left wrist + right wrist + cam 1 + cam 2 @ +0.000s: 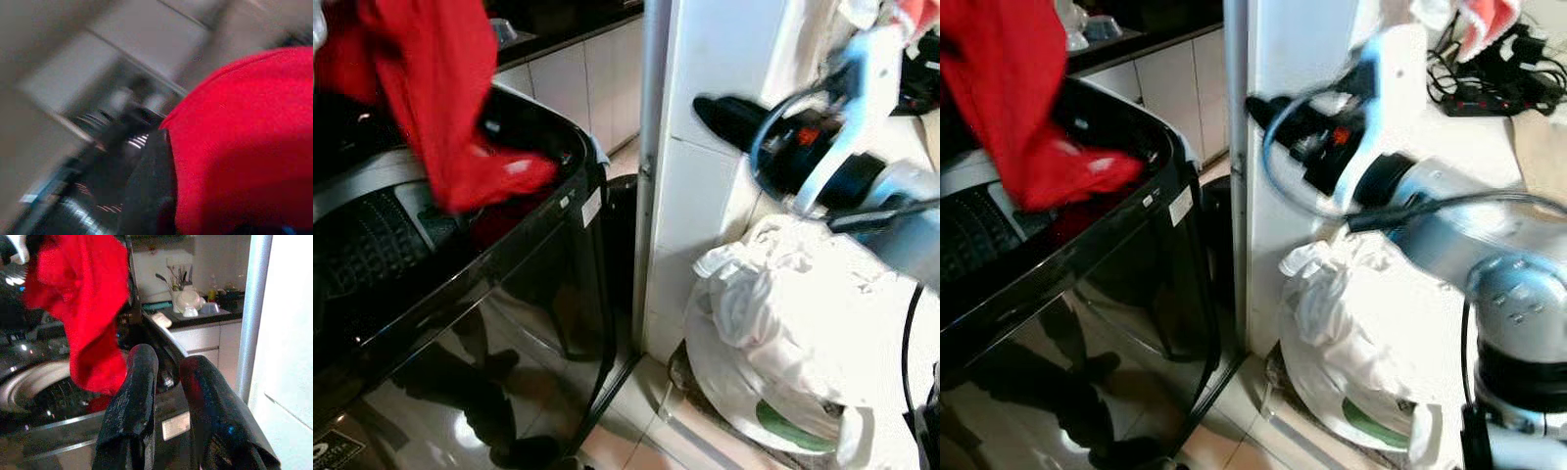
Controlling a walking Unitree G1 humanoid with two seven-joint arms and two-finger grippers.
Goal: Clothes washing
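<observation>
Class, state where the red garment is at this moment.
The red garment hangs on the robot's left, over the open top of the black washing machine, its lower end dipping toward the drum; the white laundry pile lies far right.

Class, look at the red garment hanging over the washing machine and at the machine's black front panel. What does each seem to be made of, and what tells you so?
The red garment looks like soft matte woven or knit fabric: it drapes in loose folds and shows no shine. The washing machine front seems glossy black plastic or glass, which one is unclear; it mirrors the floor and dark shapes.
</observation>
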